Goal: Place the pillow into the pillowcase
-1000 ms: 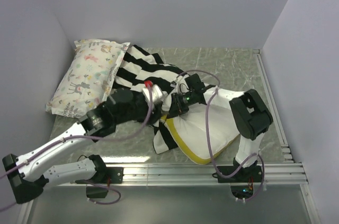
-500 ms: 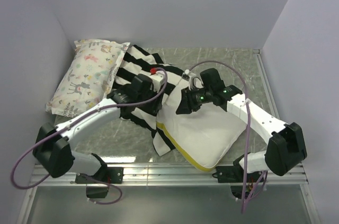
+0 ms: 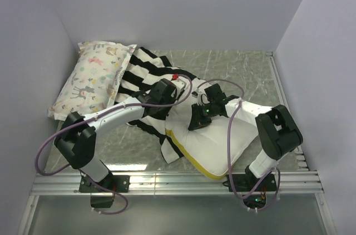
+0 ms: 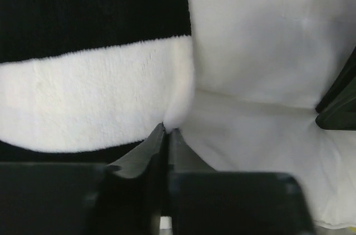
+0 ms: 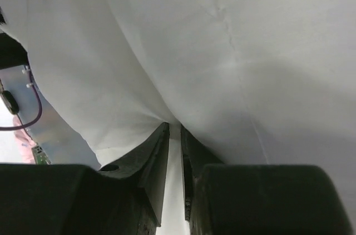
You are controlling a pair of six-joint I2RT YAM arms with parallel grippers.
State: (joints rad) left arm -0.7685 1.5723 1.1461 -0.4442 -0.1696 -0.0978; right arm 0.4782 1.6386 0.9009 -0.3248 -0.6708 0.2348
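The cream-white pillow (image 3: pixel 218 141) with its yellow band lies at the front middle of the table. Its upper left end is tucked under the black and white striped pillowcase (image 3: pixel 146 68). My left gripper (image 3: pixel 163 111) is at the pillowcase's open edge. In the left wrist view the left gripper (image 4: pixel 167 128) is shut, pinching the hem of a white stripe of the pillowcase (image 4: pixel 94 96), with the pillow (image 4: pixel 267 51) right beside it. My right gripper (image 3: pixel 194 125) presses on the pillow's top. Its jaws (image 5: pixel 174 126) are closed on a fold of the pillow's (image 5: pixel 250 40) white fabric.
A smaller pillow with a pastel print (image 3: pixel 92 79) lies at the back left against the wall. White walls close in the back and both sides. A metal rail (image 3: pixel 178 182) runs along the near edge, and marbled tabletop (image 3: pixel 239 68) shows at the back right.
The left gripper has come down to the pillowcase's edge and shut on it. The right arm has folded back, and its gripper has stayed low at the pillow and closed a little more.
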